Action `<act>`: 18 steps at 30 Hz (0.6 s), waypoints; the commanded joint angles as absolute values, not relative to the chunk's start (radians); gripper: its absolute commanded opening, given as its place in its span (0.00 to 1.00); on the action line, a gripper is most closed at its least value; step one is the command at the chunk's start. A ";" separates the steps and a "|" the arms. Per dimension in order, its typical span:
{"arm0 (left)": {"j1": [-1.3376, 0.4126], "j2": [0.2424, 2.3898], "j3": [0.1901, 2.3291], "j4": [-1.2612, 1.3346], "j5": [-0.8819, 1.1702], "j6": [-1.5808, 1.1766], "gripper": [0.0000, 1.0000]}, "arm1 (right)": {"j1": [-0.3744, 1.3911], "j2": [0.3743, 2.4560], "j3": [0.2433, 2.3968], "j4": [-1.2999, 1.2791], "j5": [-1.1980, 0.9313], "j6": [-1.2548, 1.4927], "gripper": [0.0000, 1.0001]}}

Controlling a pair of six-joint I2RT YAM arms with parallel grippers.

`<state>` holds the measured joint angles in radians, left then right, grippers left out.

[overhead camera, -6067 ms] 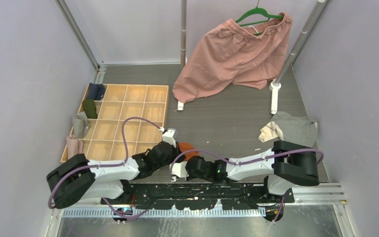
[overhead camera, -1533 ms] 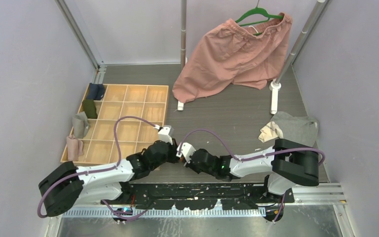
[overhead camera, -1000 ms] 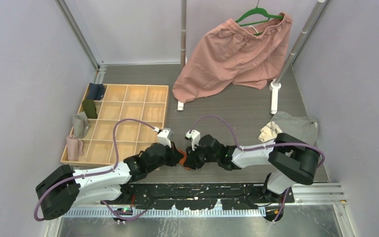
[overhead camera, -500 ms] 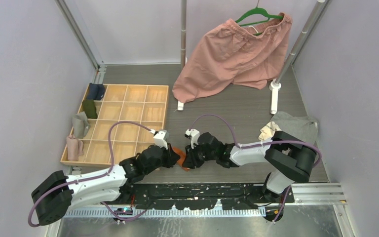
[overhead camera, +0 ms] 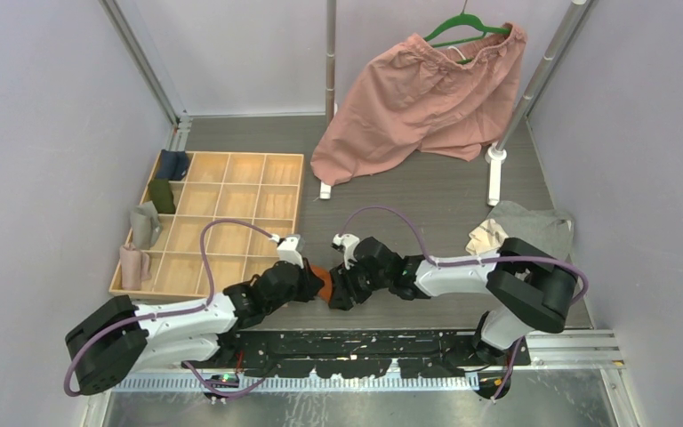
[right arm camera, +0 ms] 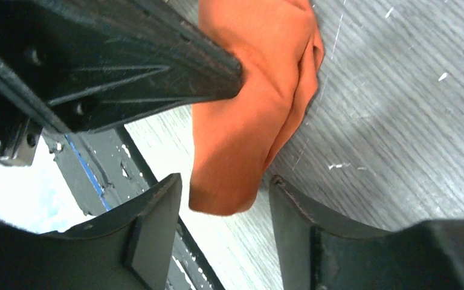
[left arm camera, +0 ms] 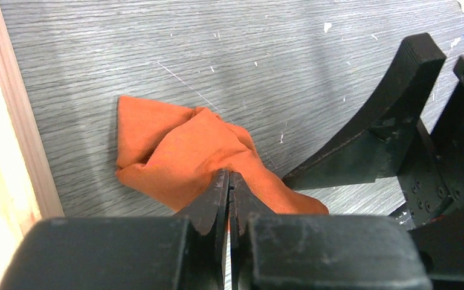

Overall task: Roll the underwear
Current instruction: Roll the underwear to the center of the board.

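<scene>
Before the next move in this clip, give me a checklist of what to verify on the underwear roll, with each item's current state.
1. Left fingers shut on the orange underwear: ok, pinching a fold.
2. Right fingers open, straddling the cloth's end: ok, not gripping.
3. Orange underwear rolled: not ok, loosely bunched.
4. Cloth apart from the wooden tray: ok, bare table between.
5. Cloth lying on the table or lifted: lying on the table.
6. Grey underwear rolled: not ok, heaped at the table's right side.
</scene>
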<state>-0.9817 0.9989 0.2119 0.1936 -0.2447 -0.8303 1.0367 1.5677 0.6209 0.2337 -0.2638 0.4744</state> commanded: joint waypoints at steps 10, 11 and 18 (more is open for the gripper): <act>-0.984 1.031 0.204 0.152 -0.281 -0.816 0.01 | 1.034 1.312 0.718 -0.175 -0.051 0.368 0.89; -0.983 1.031 0.204 0.152 -0.282 -0.817 0.01 | 1.028 1.306 0.731 -0.201 -0.034 0.355 0.96; -0.983 1.042 0.206 0.158 -0.285 -0.819 0.01 | 0.985 1.317 0.751 -0.118 -0.058 0.271 1.00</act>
<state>-0.9817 1.0164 0.2119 0.2161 -0.2554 -0.8318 0.9985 1.3266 0.7280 -0.1692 -0.0711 0.3332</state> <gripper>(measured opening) 0.019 0.994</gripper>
